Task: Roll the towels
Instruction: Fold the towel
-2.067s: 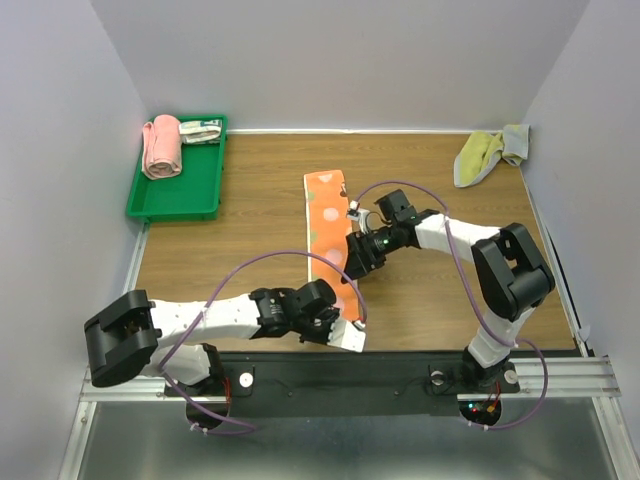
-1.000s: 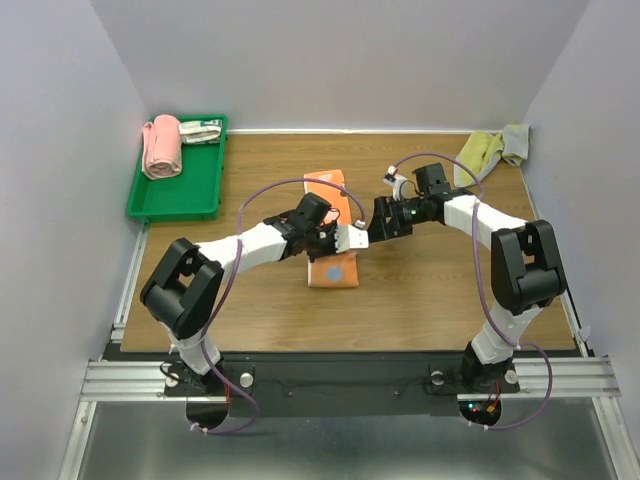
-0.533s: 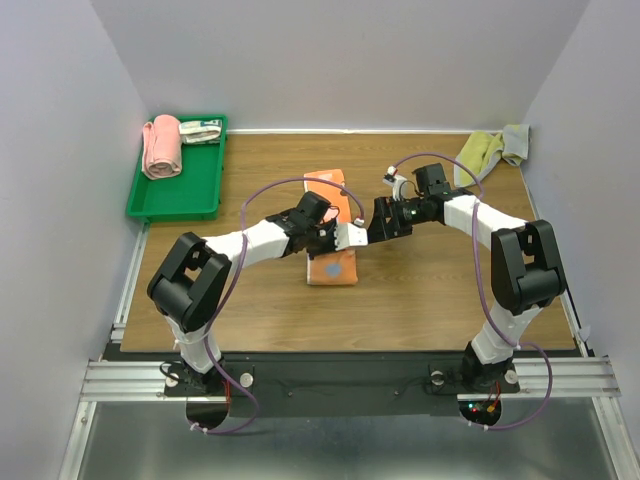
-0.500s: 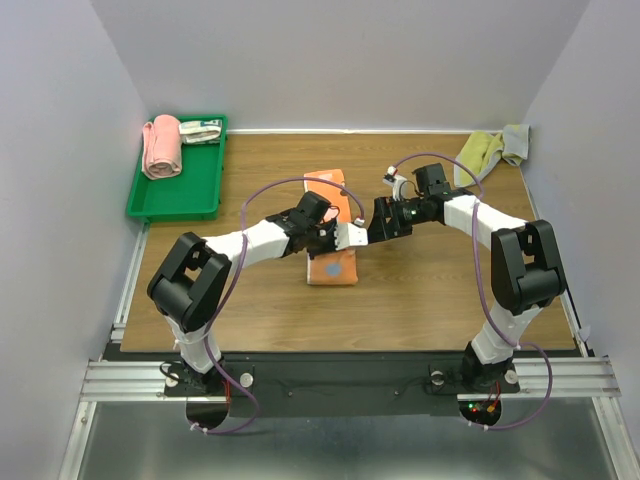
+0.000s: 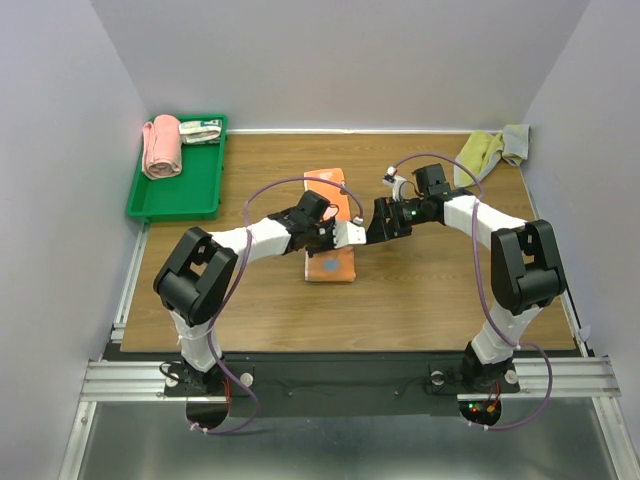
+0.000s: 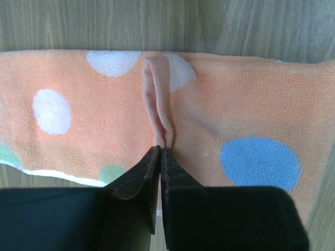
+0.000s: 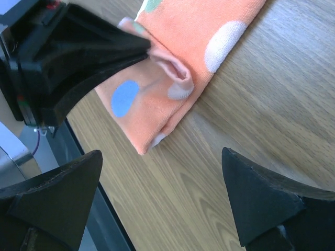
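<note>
The orange towel (image 5: 331, 267) with pale and blue dots lies folded over itself in the middle of the table. My left gripper (image 5: 344, 235) is over the middle of its width, jaws nearly together on a raised fold of the cloth (image 6: 157, 104). In the left wrist view the ridge runs straight into the left gripper (image 6: 159, 150). My right gripper (image 5: 368, 232) hovers open just right of the towel, its fingers wide apart over bare wood (image 7: 162, 152) beside the towel's corner (image 7: 152, 136). The yellow-green towel (image 5: 488, 153) lies crumpled at the back right corner.
A green tray (image 5: 190, 195) at the back left holds a pink towel roll (image 5: 161, 146) and a small white-green item (image 5: 201, 131). Grey walls close in the table on three sides.
Since two seconds ago my left gripper carried the towel's near end away from me, folding only the near part over. Over the last second both grippers barely moved.
</note>
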